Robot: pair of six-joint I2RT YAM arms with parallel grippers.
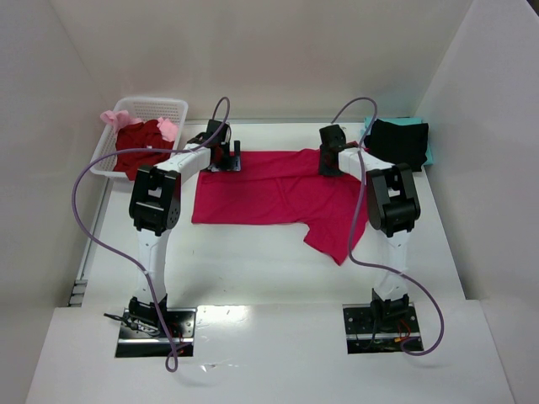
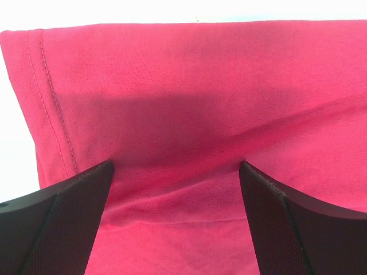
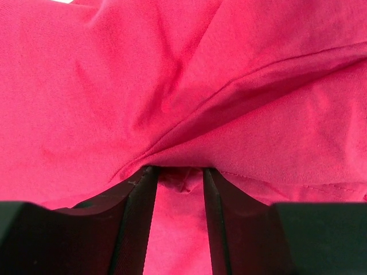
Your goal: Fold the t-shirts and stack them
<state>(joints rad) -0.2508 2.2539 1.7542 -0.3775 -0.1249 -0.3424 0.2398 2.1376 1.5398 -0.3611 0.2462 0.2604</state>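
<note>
Crimson-pink t-shirt [image 1: 269, 189] is lying spread across the far half of the white bench [image 1: 253, 269], its body stretching from left to right and one sleeve hanging toward the near right. Both arms are reaching over its far edge. The left arm [image 1: 156, 202] is leaning in at the shirt's far left corner, the right arm [image 1: 392, 202] at its far right.

In the left wrist view the left jaws are standing wide, their dark fingers [image 2: 57, 223] framing flat cloth [image 2: 200, 86] just beside a stitched hem [image 2: 49, 97]. In the right wrist view the right jaws are sitting narrow, their fingers [image 3: 132, 217] parted at a gathered fold of the same shirt [image 3: 114, 86], with creases radiating from the fold.

A white lattice basket [image 1: 156, 105] is sitting at the far left corner, holding a dark red t-shirt [image 1: 143, 147] and a pale pink t-shirt [image 1: 114, 118] that is spilling over the rim. At the far right, a black t-shirt [image 1: 397, 141] is resting folded on a teal t-shirt [image 1: 429, 156], only the edges of which are showing.
</note>
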